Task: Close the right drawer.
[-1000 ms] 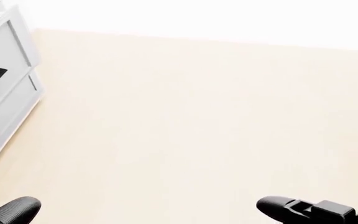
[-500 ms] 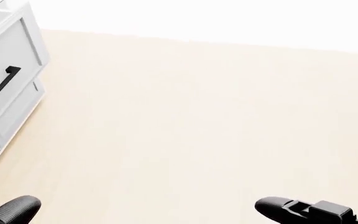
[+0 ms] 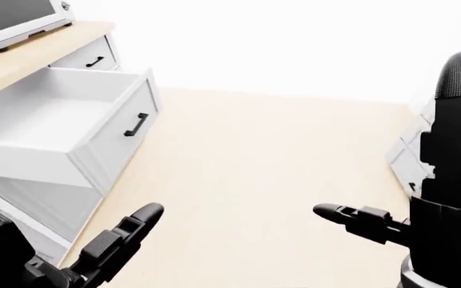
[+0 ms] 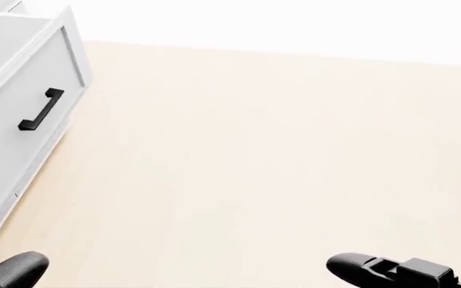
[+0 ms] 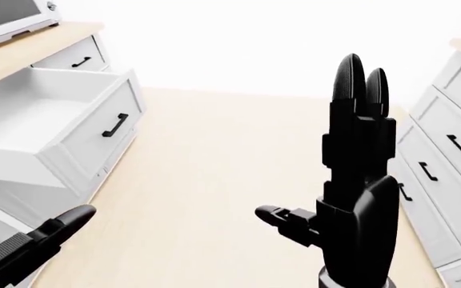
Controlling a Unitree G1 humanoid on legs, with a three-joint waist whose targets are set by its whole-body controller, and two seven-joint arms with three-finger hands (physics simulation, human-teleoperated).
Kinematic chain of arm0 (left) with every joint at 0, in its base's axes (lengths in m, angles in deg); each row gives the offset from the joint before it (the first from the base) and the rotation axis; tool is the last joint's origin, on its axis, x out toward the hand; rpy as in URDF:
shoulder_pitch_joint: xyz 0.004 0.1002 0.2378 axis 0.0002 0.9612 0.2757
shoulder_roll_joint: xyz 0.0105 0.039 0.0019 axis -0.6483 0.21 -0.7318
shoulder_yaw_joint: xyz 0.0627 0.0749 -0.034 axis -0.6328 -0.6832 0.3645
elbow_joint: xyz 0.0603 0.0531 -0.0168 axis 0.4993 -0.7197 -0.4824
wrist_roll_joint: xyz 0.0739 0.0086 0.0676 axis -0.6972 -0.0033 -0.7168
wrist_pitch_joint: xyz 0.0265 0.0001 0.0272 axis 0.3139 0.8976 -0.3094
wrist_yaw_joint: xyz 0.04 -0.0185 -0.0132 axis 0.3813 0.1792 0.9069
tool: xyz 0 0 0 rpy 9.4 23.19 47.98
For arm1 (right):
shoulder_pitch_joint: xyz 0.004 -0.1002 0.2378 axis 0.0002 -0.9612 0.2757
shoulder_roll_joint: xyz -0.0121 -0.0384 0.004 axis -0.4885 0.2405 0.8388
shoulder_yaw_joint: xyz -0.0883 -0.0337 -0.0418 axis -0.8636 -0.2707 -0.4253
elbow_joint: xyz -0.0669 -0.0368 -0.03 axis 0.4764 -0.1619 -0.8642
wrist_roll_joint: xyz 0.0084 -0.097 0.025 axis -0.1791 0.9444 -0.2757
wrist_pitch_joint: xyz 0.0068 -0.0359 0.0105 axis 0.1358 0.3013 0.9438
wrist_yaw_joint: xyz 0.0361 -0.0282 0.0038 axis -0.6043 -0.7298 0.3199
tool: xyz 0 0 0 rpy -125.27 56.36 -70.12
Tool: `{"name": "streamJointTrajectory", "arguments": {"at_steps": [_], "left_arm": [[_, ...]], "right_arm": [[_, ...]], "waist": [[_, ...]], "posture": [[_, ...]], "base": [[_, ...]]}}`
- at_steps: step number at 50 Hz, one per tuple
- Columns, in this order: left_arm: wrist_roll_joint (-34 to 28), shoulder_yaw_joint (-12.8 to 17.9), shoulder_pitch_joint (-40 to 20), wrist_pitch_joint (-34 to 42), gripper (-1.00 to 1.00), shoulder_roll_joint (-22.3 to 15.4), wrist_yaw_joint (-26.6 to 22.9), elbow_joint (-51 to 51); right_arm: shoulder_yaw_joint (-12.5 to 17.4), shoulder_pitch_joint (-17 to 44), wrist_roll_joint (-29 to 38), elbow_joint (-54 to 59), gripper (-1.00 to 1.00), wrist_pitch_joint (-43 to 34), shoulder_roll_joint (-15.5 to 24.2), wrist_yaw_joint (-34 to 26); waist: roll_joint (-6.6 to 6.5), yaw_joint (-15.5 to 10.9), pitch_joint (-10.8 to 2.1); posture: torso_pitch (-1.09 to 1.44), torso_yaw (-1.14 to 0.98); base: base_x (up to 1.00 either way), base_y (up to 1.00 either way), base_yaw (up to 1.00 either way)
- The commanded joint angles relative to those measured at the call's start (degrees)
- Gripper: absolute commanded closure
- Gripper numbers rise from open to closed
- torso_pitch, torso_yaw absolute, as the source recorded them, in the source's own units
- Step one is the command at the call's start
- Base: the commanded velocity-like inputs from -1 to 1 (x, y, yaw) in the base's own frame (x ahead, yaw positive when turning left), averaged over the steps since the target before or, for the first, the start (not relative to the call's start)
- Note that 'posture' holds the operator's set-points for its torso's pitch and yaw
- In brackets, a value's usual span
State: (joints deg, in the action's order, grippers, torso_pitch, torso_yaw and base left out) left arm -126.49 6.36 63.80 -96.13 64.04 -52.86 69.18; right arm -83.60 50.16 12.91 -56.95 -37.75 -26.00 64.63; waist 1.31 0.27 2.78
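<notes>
Pale wood floor (image 3: 262, 162) runs up to a bright white wall; white cabinets stand along both sides of the eye views.

Right hand (image 5: 351, 198): raised upright, fingers (image 5: 351, 96) straight and pressed side by side, thumb (image 5: 282, 219) sticking out toward view left. Nothing in its grasp; it touches nothing.

Left hand (image 3: 114, 246): low at bottom left of the left-eye view, fingers extended and slack, holding nothing. Fingertip points up and to the right, toward the open floor.

Open drawer (image 3: 70, 129): pulled well out from the left-hand cabinet, up and to the left of the left hand's fingertips, well apart from them. White box, inside bare as far as visible. Black bar handle (image 3: 136, 124) on its face, which looks toward view right. Right hand's fingers are far off to the drawer's right, across open floor.

Closed small drawer (image 3: 86, 59) with a black pull sits above and beyond the open one, under a light wooden countertop (image 3: 46, 48). White appliance (image 3: 14, 21) with a grey panel stands on that countertop, top left.

Drawer bank (image 5: 447, 162) with black pulls lines the right edge, just beyond the right hand.
</notes>
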Motion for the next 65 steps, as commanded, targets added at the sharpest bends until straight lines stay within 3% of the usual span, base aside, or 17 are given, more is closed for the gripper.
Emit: {"name": "streamJointTrajectory", "arguments": {"at_steps": [1,3,4,9,13,16,17,29,37,39,41,42,50,54,55,61,65], "left_arm": [[0.3,-0.4,-0.3,-0.5,-1.00,0.2,0.1,1.3],[0.2,-0.5,-0.3,-0.4,-1.00,0.1,0.1,1.3],[0.2,-0.6,-0.3,-0.3,-1.00,0.1,0.1,1.3],[0.3,-0.5,-0.4,-0.3,-1.00,0.2,0.1,1.3],[0.3,-0.5,-0.5,-0.3,-1.00,0.3,-0.1,1.3],[0.0,-0.9,-0.4,0.1,-1.00,0.0,0.1,1.3],[0.0,-0.9,-0.4,0.2,-1.00,-0.1,0.2,1.3],[0.1,-1.0,-0.2,0.0,-1.00,-0.2,0.4,1.3],[0.3,-0.8,-0.1,-0.3,-1.00,0.2,0.2,1.3],[0.2,-0.9,-0.2,-0.2,-1.00,0.0,0.2,1.3],[0.3,-0.9,-0.1,-0.1,-1.00,0.0,0.2,1.3],[0.4,-1.0,-0.1,0.1,-1.00,-0.1,0.2,1.3],[0.5,-0.8,-0.2,0.0,-1.00,-0.1,0.2,1.3],[0.7,-0.5,-0.3,-0.2,-1.00,0.2,-0.1,1.3],[0.7,-0.4,-0.3,-0.4,-1.00,0.3,-0.2,1.3],[0.8,-0.4,-0.4,-0.4,-1.00,0.5,-0.4,1.3],[0.7,-0.5,-0.2,-0.6,-1.00,0.5,-0.3,1.3]], "right_arm": [[0.2,0.4,-0.1,-1.3,-1.00,0.4,0.1,0.5],[0.1,0.4,-0.1,-1.2,-1.00,0.4,0.1,0.5],[0.2,0.4,-0.1,-1.0,-1.00,0.4,0.1,0.6],[0.2,0.4,-0.1,-1.2,-1.00,0.4,0.1,0.5],[0.3,0.6,0.0,-1.2,-1.00,0.3,0.1,0.4],[0.2,0.5,0.1,-1.0,-1.00,0.3,0.1,0.3],[0.2,0.5,-0.1,-1.1,-1.00,0.3,0.1,0.3],[-0.1,0.4,0.4,-0.7,-1.00,0.5,0.1,0.6],[-0.1,0.3,0.4,-0.7,-1.00,0.5,0.2,0.6],[-0.1,0.3,0.4,-0.7,-1.00,0.5,0.2,0.7],[-0.3,0.3,0.6,-0.5,-1.00,0.7,0.1,0.8],[-0.2,0.3,0.5,-0.5,-1.00,0.6,0.2,0.8],[0.1,0.2,0.4,-0.4,-1.00,0.7,0.2,0.8],[0.1,0.2,0.3,-0.5,-1.00,0.6,0.2,0.7],[0.1,0.2,0.3,-0.6,-1.00,0.6,0.1,0.6],[0.1,0.2,0.2,-0.3,-1.00,0.7,0.2,0.7],[0.1,0.2,0.3,-0.3,-1.00,0.8,0.2,0.9]], "waist": [[0.12,0.1,-0.21],[2.63,0.2,-0.90],[1.10,0.9,-0.42],[1.29,0.7,-0.96],[-1.91,0.9,0.05],[-7.18,0.4,-1.22],[-4.21,0.1,-0.04],[2.76,0.9,-0.19],[-0.48,0.7,-0.15],[-2.77,0.9,-0.20],[-7.82,0.4,-1.81],[-4.76,0.1,-0.82],[-1.04,0.1,-0.13],[3.06,0.3,-0.82],[1.37,1.4,-0.47],[0.62,0.7,-0.42],[-3.50,0.9,-0.36]], "posture": [[0.00,0.00],[0.00,0.00],[0.00,0.00],[0.00,0.00],[0.00,0.00],[0.00,0.00],[0.00,0.00],[0.00,0.00],[0.00,0.00],[0.00,0.00],[0.00,0.00],[0.00,0.00],[0.00,0.00],[0.00,0.00],[0.00,0.00],[0.00,0.00],[0.00,0.00]], "base": [[0.02,0.35,0.00],[0.03,0.35,0.00],[0.02,0.34,0.00],[0.03,0.35,0.00],[0.03,0.35,0.00],[0.03,0.35,0.00],[0.02,0.36,0.00],[0.03,0.35,0.00],[0.03,0.35,0.00],[0.02,0.36,0.00],[0.03,0.35,0.00],[0.03,0.34,0.00],[0.03,0.35,0.00],[0.03,0.35,0.00],[0.03,0.35,0.00],[0.03,0.35,0.00],[0.03,0.35,0.00]]}}
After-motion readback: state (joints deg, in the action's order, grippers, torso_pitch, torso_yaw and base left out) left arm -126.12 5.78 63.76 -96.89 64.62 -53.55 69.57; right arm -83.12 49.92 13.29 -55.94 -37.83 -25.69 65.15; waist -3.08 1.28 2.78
